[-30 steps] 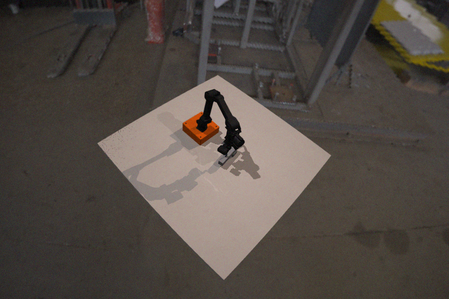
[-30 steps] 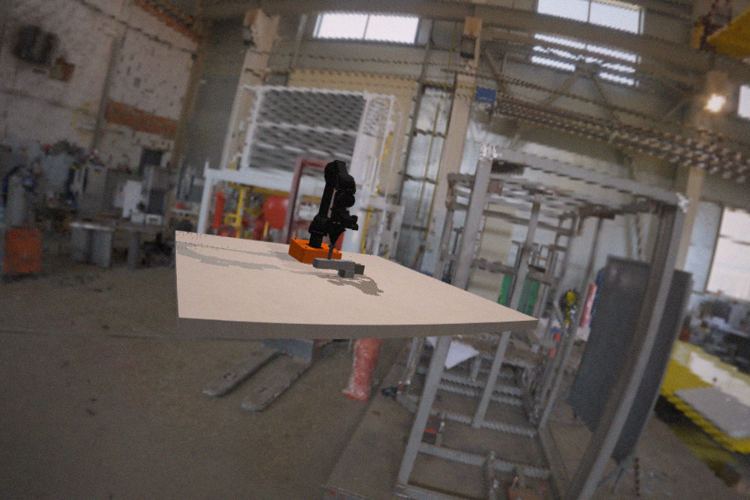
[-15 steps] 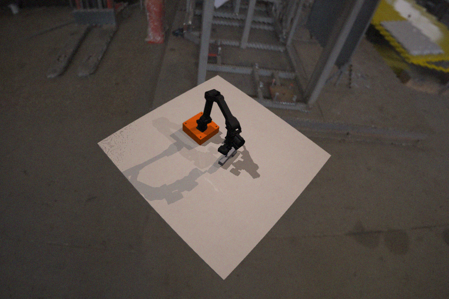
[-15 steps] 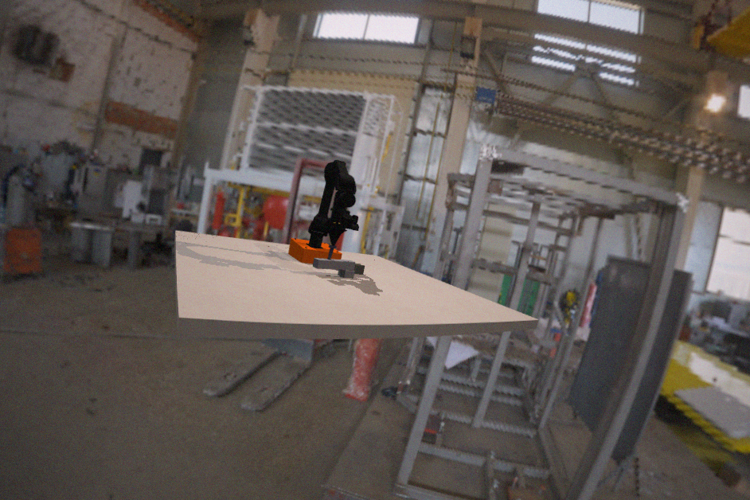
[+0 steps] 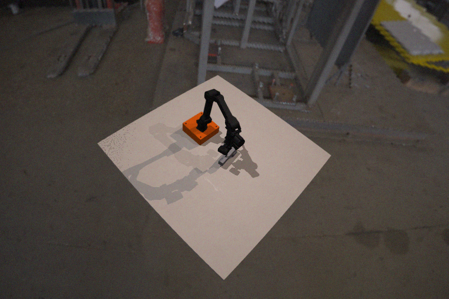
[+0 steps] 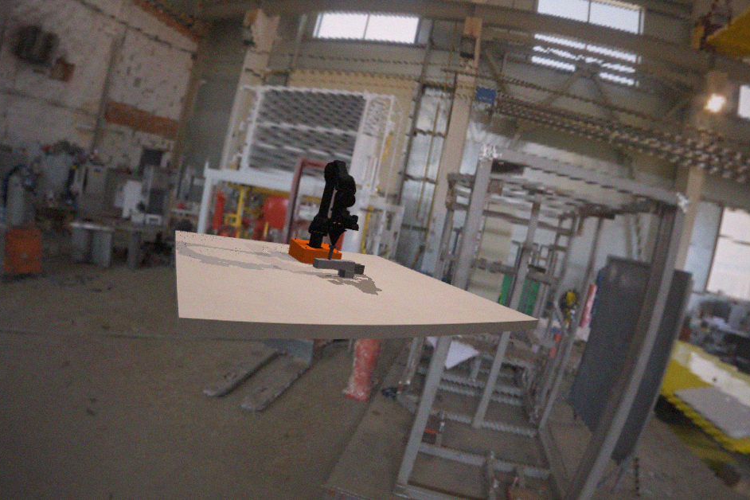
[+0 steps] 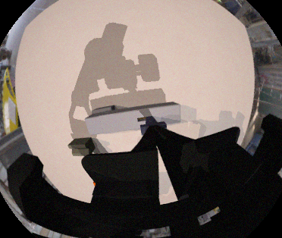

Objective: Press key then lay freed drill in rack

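Drill and key are hard for us to tell apart: we see one grey block point(image 7: 134, 118) lying flat on the table point(image 5: 232, 218), with a small dark stub point(image 7: 82, 145) at its left end in the wrist view, and we cannot say which part is which. Nearest the wrist camera, our gripper point(image 7: 156, 134) has its two dark fingers pressed together to a single point, clenched on nothing. That point comes down on the near edge of the grey block, by a small dark mark on its top face; whether it touches we cannot tell for certain.

From the top view, the gripper point(image 5: 228, 150) points straight down over the block point(image 5: 225, 159), just right of the base point(image 5: 189, 128). We count one arm point(image 5: 219, 105): it rises steeply from the orange base, bends sharply at a high elbow, and slopes down toward the near right before the wrist turns vertical.

In the exterior view the block point(image 6: 337, 266) sits just right of the base point(image 6: 299, 251), low on the table point(image 6: 270, 306), with the gripper point(image 6: 329, 254) at its left part.

Farther off, beyond the table, stands one grey metal frame point(image 5: 204, 42). We cannot make out a rack on the table.
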Robot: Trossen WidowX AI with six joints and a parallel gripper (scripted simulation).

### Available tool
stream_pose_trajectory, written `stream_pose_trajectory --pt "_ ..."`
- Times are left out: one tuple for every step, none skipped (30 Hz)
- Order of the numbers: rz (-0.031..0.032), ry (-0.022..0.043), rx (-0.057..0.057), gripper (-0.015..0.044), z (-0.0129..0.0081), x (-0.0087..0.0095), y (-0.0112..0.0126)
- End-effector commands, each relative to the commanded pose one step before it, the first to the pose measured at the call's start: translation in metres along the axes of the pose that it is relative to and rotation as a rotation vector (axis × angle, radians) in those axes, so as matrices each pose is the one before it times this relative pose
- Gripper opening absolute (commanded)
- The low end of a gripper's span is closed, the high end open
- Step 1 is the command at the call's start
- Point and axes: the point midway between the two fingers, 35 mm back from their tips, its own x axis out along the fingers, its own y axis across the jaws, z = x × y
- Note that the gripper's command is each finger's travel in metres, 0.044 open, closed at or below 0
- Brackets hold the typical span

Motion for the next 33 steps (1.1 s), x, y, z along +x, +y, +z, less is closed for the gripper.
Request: stream_pose_trajectory --pt "0.00507 0.03015 0.0051 0.0000 -0.00698 0.01233 -0.00049" --pt "0.00000 0.00002 0.0000 0.0000 -0.00025 0.00045 -0.00002" --pt "0.00000 0.00002 0.0000 0.0000 -0.00021 0.00051 -0.00001" --pt "0.00000 0.00001 0.0000 0.0000 -0.00016 0.00047 -0.00001" --pt "0.00000 0.00001 0.0000 0.0000 -0.00014 0.00044 -0.00002" --pt "0.00000 0.00001 0.0000 0.0000 -0.00010 0.00038 -0.00001" --pt "0.00000 0.00001 0.0000 0.0000 -0.00006 0.00031 -0.00001" --pt "0.00000 0.00001 0.0000 0.0000 -0.00007 0.00036 -0.00001" --pt "0.00000 0.00001 0.0000 0.0000 -0.00007 0.00043 -0.00001" --pt "0.00000 0.00001 0.0000 0.0000 -0.00007 0.00043 -0.00001" --pt "0.00000 0.00001 0.0000 0.0000 -0.00007 0.00049 -0.00002" --pt "0.00000 0.00001 0.0000 0.0000 -0.00007 0.00050 -0.00002" --pt "0.00000 0.00001 0.0000 0.0000 -0.00006 0.00040 -0.00001" --pt "0.00000 0.00000 0.0000 0.0000 -0.00005 0.00040 -0.00001" --pt "0.00000 0.00001 0.0000 0.0000 -0.00006 0.00045 -0.00002" --pt "0.00000 0.00001 0.0000 0.0000 -0.00006 0.00051 -0.00002" --pt "0.00000 0.00001 0.0000 0.0000 -0.00006 0.00055 -0.00002" --pt "0.00000 0.00001 0.0000 0.0000 -0.00006 0.00057 -0.00002" --pt "0.00000 0.00001 0.0000 0.0000 -0.00006 0.00058 -0.00002" --pt "0.00000 0.00001 0.0000 0.0000 -0.00006 0.00058 -0.00002" --pt "0.00000 0.00001 0.0000 0.0000 -0.00006 0.00060 -0.00002" --pt "0.00000 0.00001 0.0000 0.0000 -0.00005 0.00061 -0.00003" --pt "0.00000 0.00001 0.0000 0.0000 -0.00005 0.00063 -0.00003" --pt "0.00000 0.00001 0.0000 0.0000 -0.00005 0.00065 -0.00003" --pt "0.00000 0.00001 0.0000 0.0000 -0.00005 0.00067 -0.00003" --pt "0.00000 0.00001 0.0000 0.0000 -0.00005 0.00070 -0.00003" --pt "0.00000 0.00001 0.0000 0.0000 -0.00005 0.00072 -0.00003" --pt "0.00000 0.00001 0.0000 0.0000 -0.00005 0.00074 -0.00003" --pt "0.00000 0.00001 0.0000 0.0000 -0.00005 0.00077 -0.00003" --pt "0.00000 0.00001 0.0000 0.0000 -0.00004 0.00079 -0.00003" --pt "0.00000 0.00000 0.0000 0.0000 -0.00004 0.00081 -0.00003" --pt "0.00000 0.00000 0.0000 0.0000 -0.00003 0.00084 -0.00004" --pt "0.00000 0.00000 0.0000 0.0000 -0.00003 0.00087 -0.00004"
